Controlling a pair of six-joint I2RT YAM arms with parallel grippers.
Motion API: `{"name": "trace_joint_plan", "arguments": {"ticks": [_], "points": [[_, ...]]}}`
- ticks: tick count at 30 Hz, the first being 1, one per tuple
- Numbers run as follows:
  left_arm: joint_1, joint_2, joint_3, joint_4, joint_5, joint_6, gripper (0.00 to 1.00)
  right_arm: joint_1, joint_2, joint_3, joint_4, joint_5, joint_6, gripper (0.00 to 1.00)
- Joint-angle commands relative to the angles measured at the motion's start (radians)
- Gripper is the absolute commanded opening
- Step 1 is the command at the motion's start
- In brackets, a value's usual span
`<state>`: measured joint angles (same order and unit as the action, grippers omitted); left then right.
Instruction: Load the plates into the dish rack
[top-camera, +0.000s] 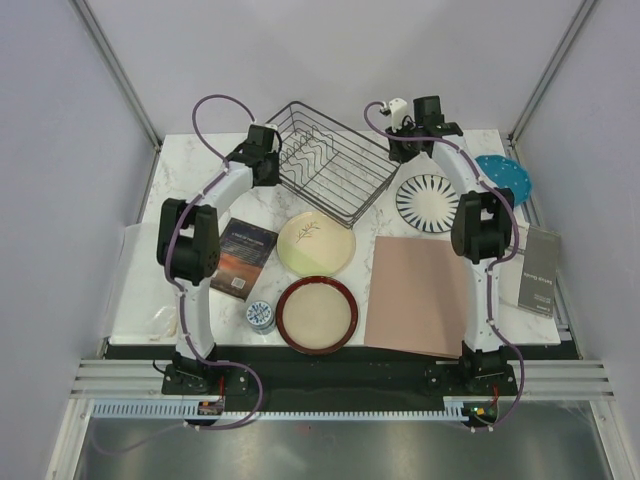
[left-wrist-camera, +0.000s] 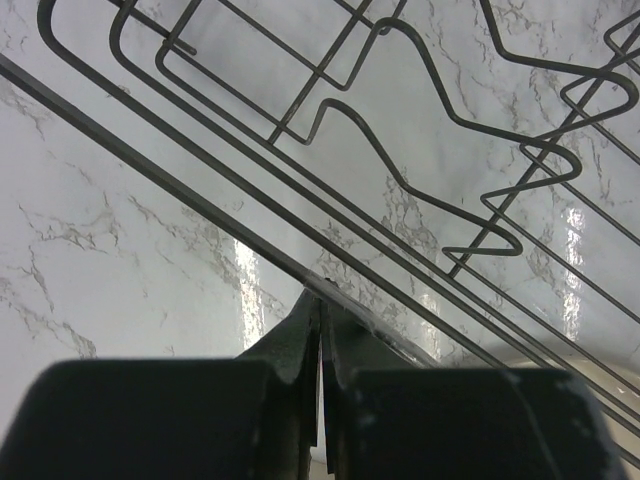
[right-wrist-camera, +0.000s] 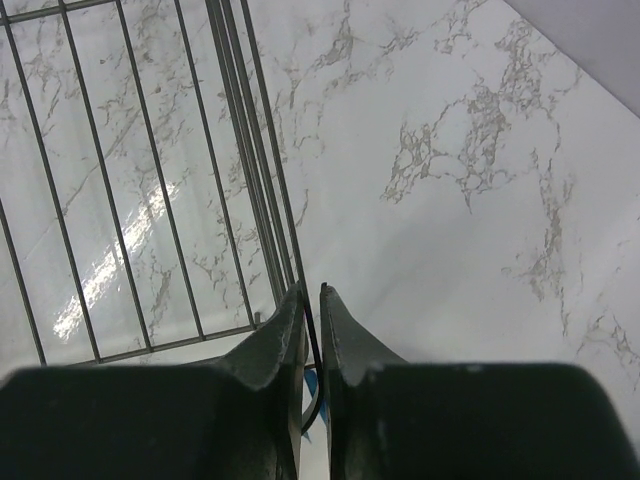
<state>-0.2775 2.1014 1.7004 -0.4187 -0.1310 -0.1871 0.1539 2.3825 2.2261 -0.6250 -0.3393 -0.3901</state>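
**Overhead and wrist views of a white marbled table (top-camera: 185, 165).** We can read no brand or label. The pale lettering on the dark book (top-camera: 243, 258) at near left and on the grey booklet (top-camera: 538, 272) at the right edge is too small to make out.

The teal dotted plate (top-camera: 505, 176) at far right is partly hidden behind the right arm (top-camera: 480, 225). We cannot identify a pale object (top-camera: 165, 318) at the near left edge.

The dish rack (top-camera: 330, 160) is a rectangular basket of thin black wire with bent upright prongs, standing at far centre. All four round plates lie flat on the table outside it:
- The striped plate (top-camera: 427, 203) is just right of the rack.
- The cream sprig plate (top-camera: 316, 243) is just near of the rack.
- The red-rimmed plate (top-camera: 318, 315) is nearer still.

A small patterned cup (top-camera: 261, 315) sits just left of the red-rimmed plate. A matte pink mat (top-camera: 420, 295) lies to its right.

The left gripper (left-wrist-camera: 320, 300) is at the rack's left side. Its fingers are pressed together with the tips at the rim wire, and we cannot tell whether any wire is caught between them. The right gripper (right-wrist-camera: 311, 292) is at the rack's far right corner, its fingers clenched on a thin dark wire seen in the slit between them.
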Motion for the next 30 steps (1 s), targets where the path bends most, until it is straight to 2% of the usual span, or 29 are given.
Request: {"name": "trace_joint_plan", "arguments": {"ticks": [1,7,13,21,30], "points": [[-0.006,0.028,0.073,0.075,0.007,0.046,0.02,-0.001,-0.097,-0.009,0.008,-0.001,0.000,0.00],[-0.006,0.038,0.079,0.096,0.027,0.041,0.02,-0.005,-0.175,-0.075,-0.010,0.000,0.022,0.00],[-0.018,0.097,0.163,0.113,0.070,0.051,0.02,-0.005,-0.249,-0.181,-0.015,0.023,0.040,0.00],[-0.048,0.187,0.272,0.153,0.110,0.077,0.02,-0.005,-0.246,-0.244,-0.010,0.037,0.079,0.00],[-0.132,0.275,0.404,0.233,0.126,0.115,0.02,-0.005,-0.264,-0.315,-0.018,0.069,0.073,0.00]]}}
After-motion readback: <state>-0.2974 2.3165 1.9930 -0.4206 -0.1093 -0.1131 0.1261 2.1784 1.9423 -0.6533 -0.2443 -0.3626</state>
